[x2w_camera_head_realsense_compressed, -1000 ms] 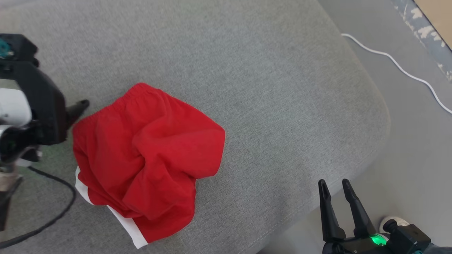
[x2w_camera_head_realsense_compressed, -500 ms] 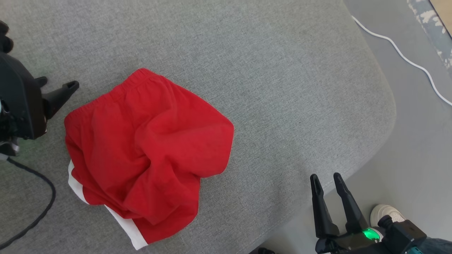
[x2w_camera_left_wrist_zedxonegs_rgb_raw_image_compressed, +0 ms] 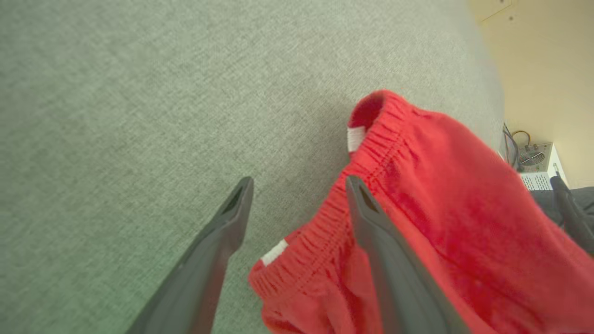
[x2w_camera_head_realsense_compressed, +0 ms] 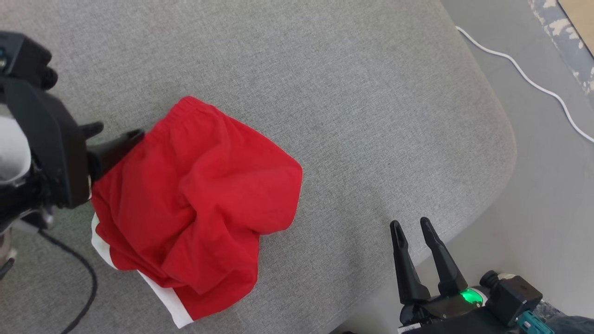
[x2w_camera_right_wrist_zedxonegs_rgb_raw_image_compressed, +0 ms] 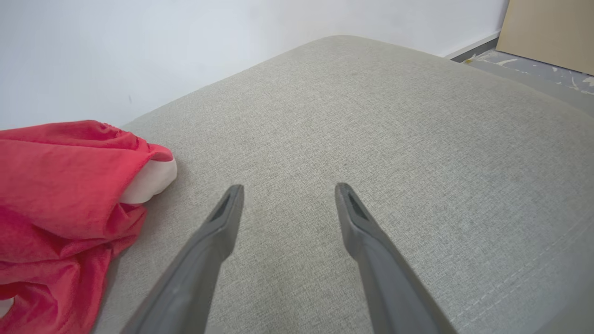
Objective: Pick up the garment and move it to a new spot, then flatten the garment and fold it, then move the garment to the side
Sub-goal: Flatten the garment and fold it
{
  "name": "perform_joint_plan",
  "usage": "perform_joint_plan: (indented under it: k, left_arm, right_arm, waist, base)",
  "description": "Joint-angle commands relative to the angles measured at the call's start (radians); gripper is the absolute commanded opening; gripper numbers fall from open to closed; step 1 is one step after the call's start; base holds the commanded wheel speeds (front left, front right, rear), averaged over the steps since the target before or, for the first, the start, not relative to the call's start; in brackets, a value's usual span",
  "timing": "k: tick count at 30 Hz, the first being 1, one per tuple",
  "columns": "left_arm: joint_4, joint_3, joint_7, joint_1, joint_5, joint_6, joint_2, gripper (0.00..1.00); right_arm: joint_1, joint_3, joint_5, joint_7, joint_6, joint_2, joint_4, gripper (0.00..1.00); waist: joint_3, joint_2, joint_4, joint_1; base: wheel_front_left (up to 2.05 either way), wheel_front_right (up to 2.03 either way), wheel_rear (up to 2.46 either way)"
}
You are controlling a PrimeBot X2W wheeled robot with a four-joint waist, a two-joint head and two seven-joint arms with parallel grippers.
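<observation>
On my left I see the left gripper (x2w_camera_head_realsense_compressed: 118,131) spread wide at the elastic waistband of the red shorts (x2w_camera_head_realsense_compressed: 195,208), one finger over the fabric, the other over bare grey cushion (x2w_camera_head_realsense_compressed: 362,93); it grips nothing. The shorts lie crumpled on the cushion's left part. At lower right, my right gripper (x2w_camera_head_realsense_compressed: 410,223) hangs wide and empty at the cushion's edge. A white cable (x2w_camera_head_realsense_compressed: 533,86) crosses the floor.

Wide bare cushion (x2w_camera_head_realsense_compressed: 371,116) right of and beyond the heaped red shorts (x2w_camera_head_realsense_compressed: 195,208); black cable (x2w_camera_head_realsense_compressed: 93,278) looping across the near left corner.
</observation>
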Motion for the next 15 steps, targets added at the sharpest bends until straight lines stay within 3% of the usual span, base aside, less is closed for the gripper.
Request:
perform_joint_plan:
  k: [1,8,15]
  left_arm:
    - [-0.01,0.002,-0.002,-0.015,-0.005,0.008,-0.009,1.0]
    - [-0.015,-0.015,-0.006,-0.075,-0.016,0.043,-0.065,1.0]
    - [0.027,-0.071,-0.006,-0.079,0.014,0.03,-0.089,1.0]
  right_arm:
    - [-0.007,0.003,-0.004,0.0,-0.002,0.0,0.003,1.0]
    - [-0.002,0.0,0.007,0.0,-0.002,0.001,0.005,1.0]
    - [0.017,-0.023,0.023,0.0,-0.002,0.0,-0.015,1.0]
  waist:
    - [-0.005,0.0,0.0,0.0]
    - [-0.011,0.0,-0.001,0.0]
    - [0.013,0.0,-0.002,0.0]
  base:
    - [0.0,0.0,0.0]
    - [0.0,0.0,0.0]
    - [0.0,0.0,0.0]
